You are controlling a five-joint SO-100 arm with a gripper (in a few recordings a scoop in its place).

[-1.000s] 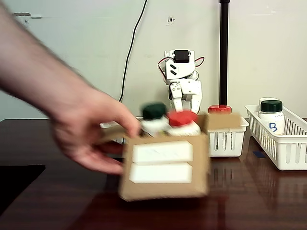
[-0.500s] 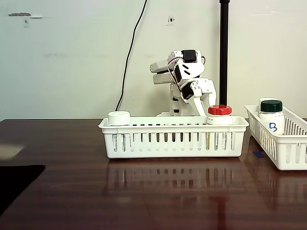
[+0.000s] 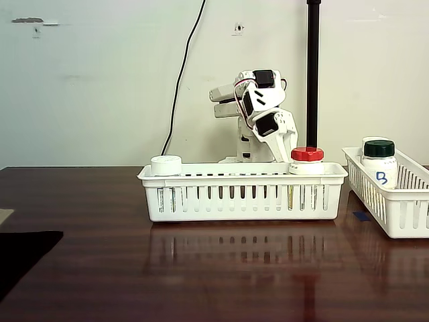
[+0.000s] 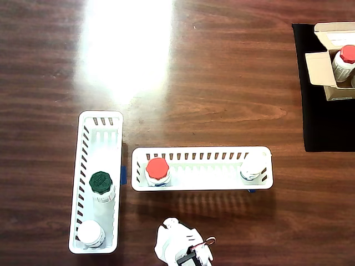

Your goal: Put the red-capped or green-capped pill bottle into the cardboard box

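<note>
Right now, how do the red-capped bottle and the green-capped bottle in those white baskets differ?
The white plastic pill bottle with the red screw cap stands in the long white slotted basket before the arm; the green-capped white bottle stands in the other white basket, beside a white-capped bottle. Both stand upright, ungripped.

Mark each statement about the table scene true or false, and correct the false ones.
1. A red-capped pill bottle stands in the long white basket near the robot arm. True.
2. The green-capped bottle shares that basket. False: it stands in the other white basket, beside it.
3. The cardboard box sits on a black mat at the table's edge. True.
4. The cardboard box is empty. False: a red-capped bottle is inside it.
</note>
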